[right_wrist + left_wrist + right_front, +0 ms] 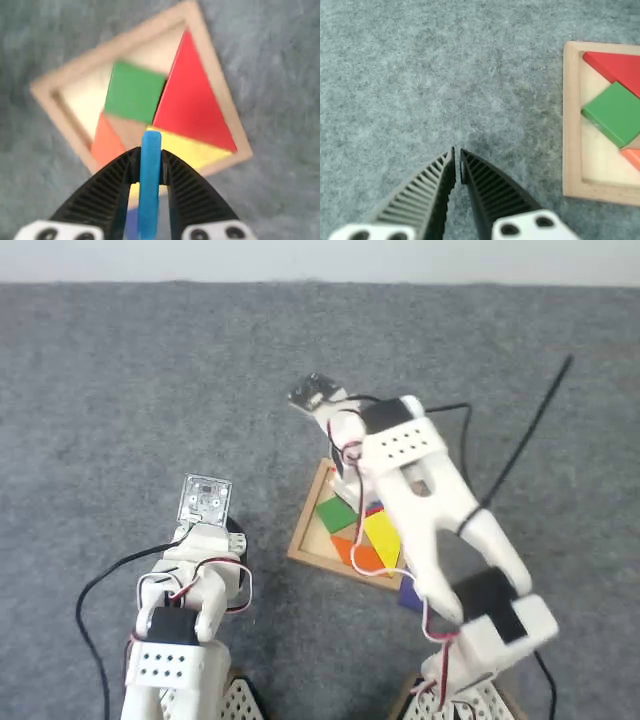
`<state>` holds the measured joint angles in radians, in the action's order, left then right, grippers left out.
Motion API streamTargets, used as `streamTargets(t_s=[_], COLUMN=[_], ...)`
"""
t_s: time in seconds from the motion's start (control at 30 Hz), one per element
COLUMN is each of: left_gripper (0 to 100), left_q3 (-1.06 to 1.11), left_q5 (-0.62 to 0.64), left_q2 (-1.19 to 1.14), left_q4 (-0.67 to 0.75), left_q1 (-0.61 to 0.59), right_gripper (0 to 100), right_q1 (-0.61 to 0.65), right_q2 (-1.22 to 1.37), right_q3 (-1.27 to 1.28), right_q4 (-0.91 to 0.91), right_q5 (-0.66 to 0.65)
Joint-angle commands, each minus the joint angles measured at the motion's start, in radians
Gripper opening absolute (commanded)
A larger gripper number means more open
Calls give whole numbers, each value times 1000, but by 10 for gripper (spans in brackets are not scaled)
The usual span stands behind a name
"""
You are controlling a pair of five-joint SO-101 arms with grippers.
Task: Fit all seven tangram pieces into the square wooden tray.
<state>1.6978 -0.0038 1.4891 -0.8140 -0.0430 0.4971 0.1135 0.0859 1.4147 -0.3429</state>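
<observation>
the task looks a little past halfway. the wooden tray (pixel 115 52) sits on the grey counter (pixel 420 75) with four pieces lying flat in it: a big red triangle (pixel 192 110), a green square (pixel 134 92), an orange parallelogram (pixel 107 142) and a yellow triangle (pixel 192 152). bare wood shows beside the green square and in the gap between it and the orange parallelogram. the right hand (pixel 150 151) hangs over the tray, clamped on a blue piece (pixel 149 190) held on edge above that gap, so this one is not yet seated. what seems to be a dark violet piece (pixel 408 594) lies on the counter just outside the tray's near corner. the seventh piece i cannot find. the left hand (pixel 457 152) hovers over bare counter beside the tray, fingers pinched together, holding nothing.
</observation>
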Motion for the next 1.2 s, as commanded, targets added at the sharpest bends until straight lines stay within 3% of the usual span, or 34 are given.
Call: streamTargets(t_s=[0.0, 0.1, 0.33, 0.53, 0.67, 0.9, 1.17], left_gripper=[14, 14, 14, 14, 14, 14, 14], left_q3=[-8, -8, -8, -8, -8, -8, -8], left_q5=[5, 5, 5, 5, 5, 5, 5], left_q2=[12, 12, 12, 12, 12, 12, 12], left_q4=[-2, -2, -2, -2, -2, -2, -2], left_q1=[-5, -5, -5, -5, -5, -5, -5], right_gripper=[8, 8, 8, 8, 27, 215, 203], right_q1=[31, 53, 114, 131, 125, 127, 122], right_q2=[90, 182, 377, 441, 444, 437, 437], right_q3=[-140, -192, -358, -416, -416, -434, -571], right_q4=[-56, -85, -22, 35, 39, 42, 107], right_q5=[175, 166, -374, -560, -594, -589, -511])
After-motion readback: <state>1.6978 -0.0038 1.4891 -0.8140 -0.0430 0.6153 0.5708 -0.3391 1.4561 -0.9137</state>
